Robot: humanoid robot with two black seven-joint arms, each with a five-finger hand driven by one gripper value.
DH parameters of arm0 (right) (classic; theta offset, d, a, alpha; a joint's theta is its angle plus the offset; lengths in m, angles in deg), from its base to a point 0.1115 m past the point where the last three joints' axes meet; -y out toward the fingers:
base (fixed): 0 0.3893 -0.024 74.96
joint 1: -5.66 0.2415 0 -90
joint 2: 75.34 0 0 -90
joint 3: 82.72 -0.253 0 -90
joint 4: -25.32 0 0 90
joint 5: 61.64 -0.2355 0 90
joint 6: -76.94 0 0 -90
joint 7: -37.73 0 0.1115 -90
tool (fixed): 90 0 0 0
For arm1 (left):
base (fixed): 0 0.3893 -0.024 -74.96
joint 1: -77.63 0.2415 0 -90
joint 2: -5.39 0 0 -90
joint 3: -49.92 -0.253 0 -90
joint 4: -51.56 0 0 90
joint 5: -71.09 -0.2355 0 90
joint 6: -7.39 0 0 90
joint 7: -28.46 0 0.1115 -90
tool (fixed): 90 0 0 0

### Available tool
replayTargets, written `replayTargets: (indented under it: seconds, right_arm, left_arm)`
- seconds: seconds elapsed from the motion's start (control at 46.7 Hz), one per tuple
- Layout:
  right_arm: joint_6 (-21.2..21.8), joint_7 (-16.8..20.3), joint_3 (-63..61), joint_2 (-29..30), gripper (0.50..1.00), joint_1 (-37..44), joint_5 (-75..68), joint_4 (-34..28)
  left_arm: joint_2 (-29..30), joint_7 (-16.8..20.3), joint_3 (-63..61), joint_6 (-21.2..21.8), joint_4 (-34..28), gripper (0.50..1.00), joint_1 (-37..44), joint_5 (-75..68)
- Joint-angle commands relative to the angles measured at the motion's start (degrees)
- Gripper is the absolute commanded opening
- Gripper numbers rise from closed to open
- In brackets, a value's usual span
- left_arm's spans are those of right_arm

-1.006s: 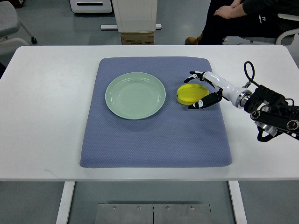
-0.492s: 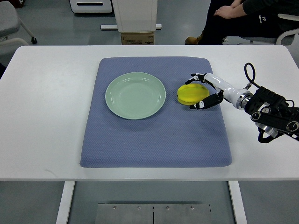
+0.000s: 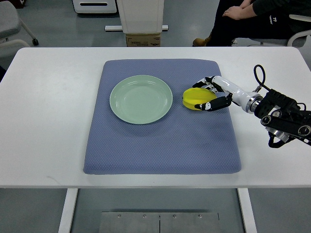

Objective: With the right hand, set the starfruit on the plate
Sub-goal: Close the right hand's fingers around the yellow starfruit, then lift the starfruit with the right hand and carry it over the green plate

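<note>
On the blue mat (image 3: 160, 145), just right of the pale green plate (image 3: 141, 99), the yellow starfruit (image 3: 196, 98) is found, lying on the cloth and apart from the plate's rim. The right hand (image 3: 212, 93) is reached in from the right edge, and its fingers (image 3: 216, 103) are now closed around the fruit: dark fingertips are seen over the upper edge and another finger is pressed along the lower right side. Half a second ago the fingers were spread wider, with a gap left between them and the fruit; that gap has been closed. The starfruit is seen nudged slightly toward the plate compared with the earlier frames, though it is not yet lifted clear of the mat as far as can be told. The plate is unchanged in position. The mat is laid on a white table (image 3: 43, 121). A seated person (image 3: 252, 19) is visible beyond the far edge.
</note>
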Motion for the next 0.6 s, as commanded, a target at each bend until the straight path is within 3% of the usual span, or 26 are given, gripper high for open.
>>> replayTargets:
  seconds: [0.0,0.578]
  right_arm:
    - [0.0,-0.2,-0.1,0.0,0.5,0.1,-0.1,0.0]
    - [0.7,-0.1,-0.3,-0.3,0.5,3.9,-0.3,-0.1]
  left_arm:
    - [0.0,0.0,0.0,0.0,0.0,1.0,-0.1,0.0]
    - [0.0,0.0,0.0,0.0,0.0,1.0,0.0,0.0]
